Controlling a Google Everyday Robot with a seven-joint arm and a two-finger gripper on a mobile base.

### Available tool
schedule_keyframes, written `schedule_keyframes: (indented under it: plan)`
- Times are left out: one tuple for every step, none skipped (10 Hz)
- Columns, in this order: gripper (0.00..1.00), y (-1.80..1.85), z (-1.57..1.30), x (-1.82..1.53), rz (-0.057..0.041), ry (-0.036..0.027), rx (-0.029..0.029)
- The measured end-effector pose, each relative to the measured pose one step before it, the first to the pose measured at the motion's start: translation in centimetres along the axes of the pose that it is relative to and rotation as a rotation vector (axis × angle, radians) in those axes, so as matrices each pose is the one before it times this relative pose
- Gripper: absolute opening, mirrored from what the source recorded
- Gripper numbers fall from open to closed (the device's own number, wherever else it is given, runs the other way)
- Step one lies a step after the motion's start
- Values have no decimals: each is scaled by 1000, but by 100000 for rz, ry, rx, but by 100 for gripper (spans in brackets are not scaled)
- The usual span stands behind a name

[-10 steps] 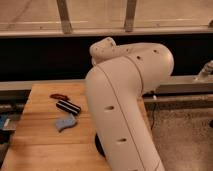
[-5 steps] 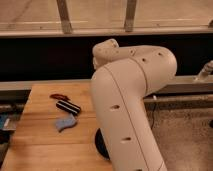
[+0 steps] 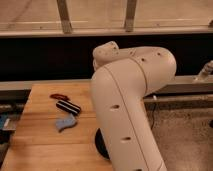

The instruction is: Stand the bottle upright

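From my seat the arm (image 3: 131, 100) fills about a quarter of the view. It is a thick white limb rising from the near edge, bending at a rounded elbow far up, with a smaller joint poking out to the left of that bend. It blocks the whole right side of the wooden table (image 3: 37, 147).

I cannot see the gripper anywhere. It sits somewhere behind or below the arm's bulk, so I cannot tell whether it is released, clenched or grasping something. A dark round shape (image 3: 100, 144) shows against the arm's near left edge, low over the table, and I cannot tell what it is.

I cannot find the bottle on the part of the table that shows. If it is on the table, the arm covers it.

Three small things lie on the left half of the table:
- A black bar (image 3: 68, 106) with white stripes lies flat, slanted, roughly mid-table.
- A small red piece (image 3: 59, 96) lies just beyond it on the far left side, close to it.
- A flat blue piece (image 3: 65, 123) lies on the near side of the bar, a little apart from it.

A pale object (image 3: 205, 72) stands at the far right edge of the view, off the table, too blurred to name.
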State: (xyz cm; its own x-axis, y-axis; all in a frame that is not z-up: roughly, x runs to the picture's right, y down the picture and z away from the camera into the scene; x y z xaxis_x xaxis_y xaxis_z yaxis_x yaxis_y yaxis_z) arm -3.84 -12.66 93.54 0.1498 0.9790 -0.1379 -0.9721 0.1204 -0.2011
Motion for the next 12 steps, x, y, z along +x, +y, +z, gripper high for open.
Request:
schedule_keyframes:
  plan:
    - [0, 25, -75, 97, 20, -175, 595]
    - [0, -20, -341, -138, -127, -827, 989]
    - [0, -3, -251, -138, -157, -762, 669]
    - [0, 40, -205, -174, -209, -742, 373]
    - [0, 193, -213, -265, -449, -944, 352]
    - [0, 301, -130, -343, -594, -1008, 137]
    - [0, 127, -14, -153, -259, -441, 3]
    - [0, 70, 20, -180, -194, -430, 18]
    - [0, -32, 71, -49, -22, -133, 68]
    - [0, 11, 98, 2, -37, -87, 93]
    - [0, -29, 59, -46, 64, -166, -42]
    - [0, -64, 85, -99, 236, -227, -147]
